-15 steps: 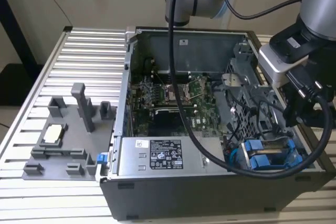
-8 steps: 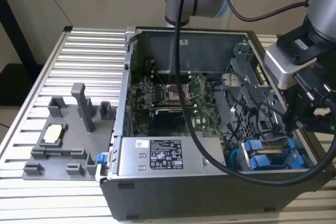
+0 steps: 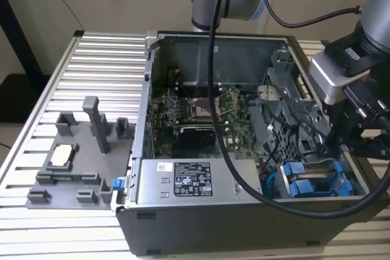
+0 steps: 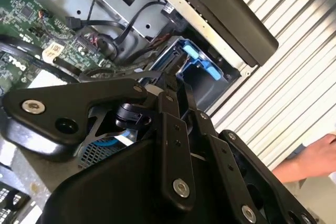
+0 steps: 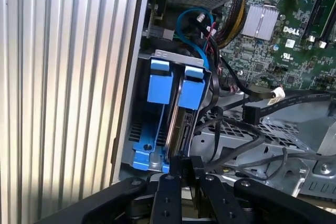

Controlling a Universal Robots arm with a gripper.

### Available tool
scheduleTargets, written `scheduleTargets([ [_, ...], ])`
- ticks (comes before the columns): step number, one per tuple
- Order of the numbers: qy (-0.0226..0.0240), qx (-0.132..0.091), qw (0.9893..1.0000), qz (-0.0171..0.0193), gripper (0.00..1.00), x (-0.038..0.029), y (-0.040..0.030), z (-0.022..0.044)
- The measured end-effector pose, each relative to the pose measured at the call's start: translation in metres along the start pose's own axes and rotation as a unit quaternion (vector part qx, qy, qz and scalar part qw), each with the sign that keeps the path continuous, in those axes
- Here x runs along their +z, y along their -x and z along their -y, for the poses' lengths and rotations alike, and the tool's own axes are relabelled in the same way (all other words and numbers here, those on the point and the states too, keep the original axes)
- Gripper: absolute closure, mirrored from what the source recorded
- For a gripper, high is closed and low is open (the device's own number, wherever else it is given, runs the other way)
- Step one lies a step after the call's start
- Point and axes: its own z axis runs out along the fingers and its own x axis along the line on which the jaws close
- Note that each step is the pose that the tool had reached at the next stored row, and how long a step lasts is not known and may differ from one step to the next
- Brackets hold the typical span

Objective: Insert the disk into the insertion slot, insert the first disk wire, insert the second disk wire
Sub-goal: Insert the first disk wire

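Observation:
The disk [image 5: 176,127] stands on edge in the insertion slot [image 5: 157,153], a blue bay at the case's front corner, with its blue carrier tabs [image 5: 191,90] at the far end. In both wrist views my gripper [image 5: 185,163] [image 4: 168,90] sits at the disk's near end, its black fingers [image 5: 169,182] shut on something thin beside it. In the exterior view the gripper [image 3: 332,145] hangs just above the blue bay [image 3: 304,184] at the lower right of the open case. Two loose black wire plugs [image 5: 256,113] [image 5: 264,94] lie beside the bay, unplugged.
The open computer case [image 3: 152,89] lies on a slatted metal table [image 3: 103,59]. Inside are the motherboard [image 3: 201,114], a grey power-supply box [image 3: 189,178] and tangled cables [image 5: 231,145]. A grey fixture block [image 3: 73,162] sits at the exterior view's left. A person's hand [image 4: 315,156] rests beside the table.

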Motion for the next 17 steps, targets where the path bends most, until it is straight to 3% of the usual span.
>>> scheduleTargets([
  [4,0.0008,0.024,0.9997,-0.0051,0.81,0.0039,-0.0002,-0.0008],
  [6,0.0003,0.035,0.9994,-0.0054,0.81,0.0052,-0.0003,-0.0010],
  [8,-0.0012,0.043,0.9991,0.0002,0.81,0.0056,-0.0002,-0.0012],
  [11,-0.0042,0.055,0.9984,0.0147,0.81,0.0059,-0.0002,-0.0013],
  [13,-0.0016,0.057,0.9983,0.0162,0.81,0.0067,-0.0004,-0.0007],
  [17,0.0145,0.059,0.9980,0.0173,0.81,0.0089,-0.0013,0.0030],
])
